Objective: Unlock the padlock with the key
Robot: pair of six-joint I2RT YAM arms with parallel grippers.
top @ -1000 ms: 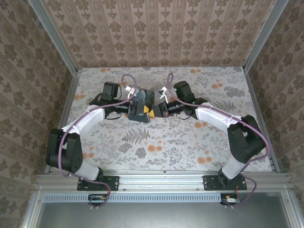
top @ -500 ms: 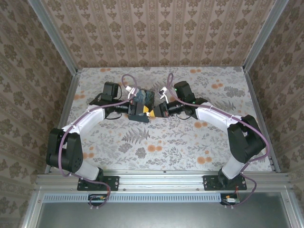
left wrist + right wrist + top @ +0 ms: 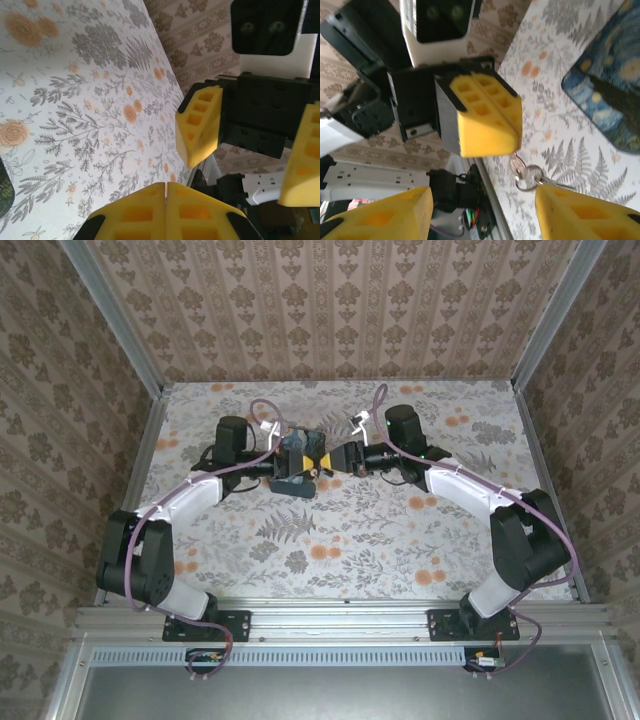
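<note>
Yellow-padded left pincer [image 3: 507,132] pressed together, seemingly pinching the key [image 3: 519,166]; right pincer [image 3: 482,207] spread wide, facing it.

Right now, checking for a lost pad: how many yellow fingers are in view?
4: two on the left gripper, pressed together by the key ring; two on the right gripper, spread apart. None looks hidden.

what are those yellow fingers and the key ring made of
Yellow fingers: probably plastic, perhaps 3D-printed; matte, opaque, with moulded square pockets. Key ring: metal, silvery and shiny, catching bright glints.
</note>
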